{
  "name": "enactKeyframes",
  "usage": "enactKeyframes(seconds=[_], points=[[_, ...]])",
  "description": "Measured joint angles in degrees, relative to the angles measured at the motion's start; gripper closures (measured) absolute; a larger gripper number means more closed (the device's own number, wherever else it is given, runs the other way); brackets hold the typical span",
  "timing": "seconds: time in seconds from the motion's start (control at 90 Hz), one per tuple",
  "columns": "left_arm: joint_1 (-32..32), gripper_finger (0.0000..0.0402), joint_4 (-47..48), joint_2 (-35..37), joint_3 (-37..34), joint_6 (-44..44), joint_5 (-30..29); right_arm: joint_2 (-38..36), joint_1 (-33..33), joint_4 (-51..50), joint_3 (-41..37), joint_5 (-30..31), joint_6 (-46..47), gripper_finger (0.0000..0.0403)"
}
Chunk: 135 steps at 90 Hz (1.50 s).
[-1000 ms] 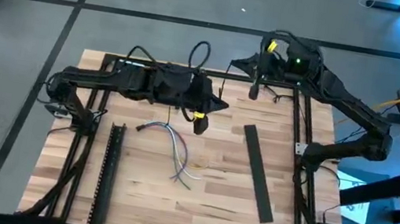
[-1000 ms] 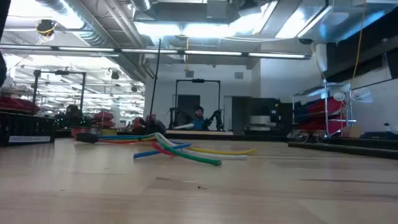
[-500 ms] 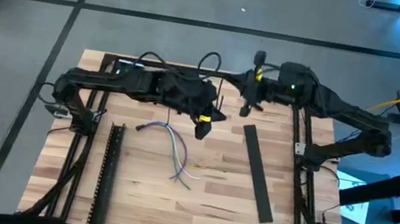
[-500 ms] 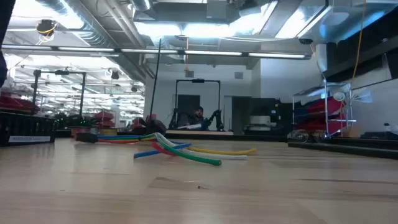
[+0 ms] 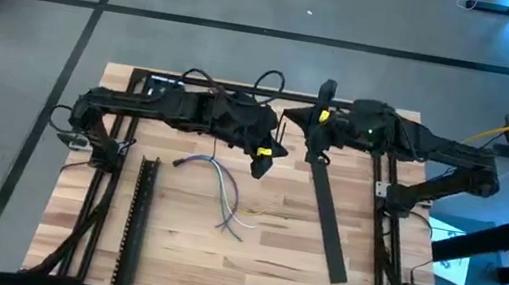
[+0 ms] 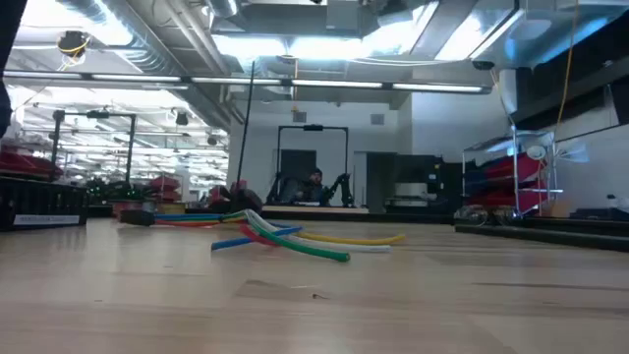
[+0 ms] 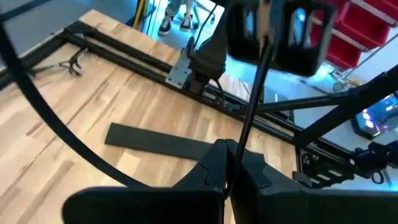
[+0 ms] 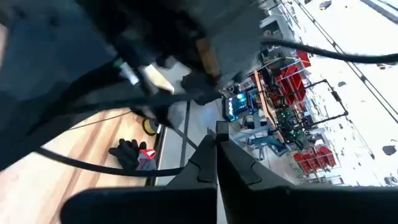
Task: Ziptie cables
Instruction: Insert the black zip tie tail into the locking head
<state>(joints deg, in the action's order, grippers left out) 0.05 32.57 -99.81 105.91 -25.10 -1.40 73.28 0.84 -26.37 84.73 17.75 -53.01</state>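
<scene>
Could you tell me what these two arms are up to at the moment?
Both arms are raised over the far side of the table, close together. The left gripper is shut on a thin dark zip tie, with the right gripper just beside it, also closed. The cables lie loose mid-table, untied, and a flat black bar lies to their right.

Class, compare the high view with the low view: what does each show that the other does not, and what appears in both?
Only the high view shows both arms, with the left pincer and right pincer above the table's back, and the flat black bar. Only the low view shows the room behind, with red bins. Both show the cables and the wooden table.
</scene>
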Motion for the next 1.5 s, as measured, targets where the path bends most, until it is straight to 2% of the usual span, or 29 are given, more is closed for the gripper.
enactKeyframes(seconds=[0.222,0.411,0.767,0.967,1.5], points=[[0.00,0.0401,-0.39,-0.13,0.00,-0.35,-0.01,0.00,0.09,0.04,0.00,-0.06,-0.05,0.0403],[0.00,0.0401,-0.24,-0.06,0.00,-0.73,-0.01,0.00,1.99,0.13,0.00,3.70,-4.41,0.0403],[0.09,0.0401,-0.21,-0.04,0.00,-1.42,-0.01,0.00,2.52,0.11,0.00,3.89,-6.15,0.0403],[0.11,0.0401,-0.24,-0.04,0.00,-1.51,-0.03,0.00,3.43,0.11,0.00,6.17,-8.20,0.0403],[0.31,0.0401,-0.51,-0.02,0.00,-3.02,-0.03,1.12,3.41,-0.15,0.02,6.26,-12.00,0.0403]])
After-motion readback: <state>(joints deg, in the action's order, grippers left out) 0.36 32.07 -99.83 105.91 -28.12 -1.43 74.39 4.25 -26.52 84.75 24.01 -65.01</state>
